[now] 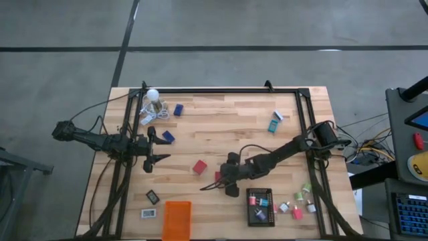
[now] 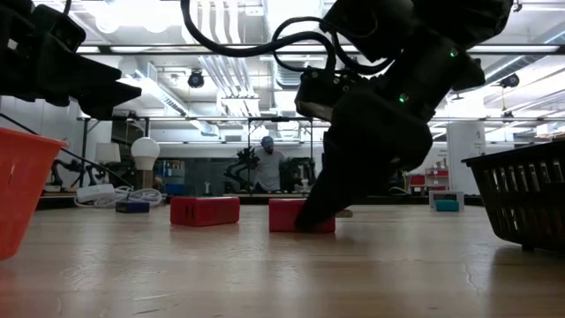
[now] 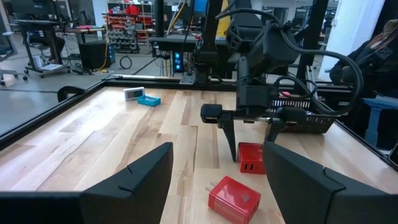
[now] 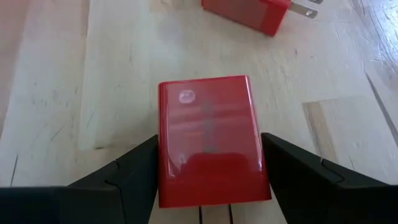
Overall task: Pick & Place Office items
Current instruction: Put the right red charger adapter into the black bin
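Well short of finished: few small pieces in black basket (image 1: 249, 217), many still scattered; right gripper (image 4: 208, 186) spread around red cube (image 4: 210, 134) mid-table, left gripper (image 1: 159, 147) open, idle.

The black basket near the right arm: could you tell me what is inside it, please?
The black basket holds a few small items: pink, teal and a dark piece. Anything beneath them is hidden.
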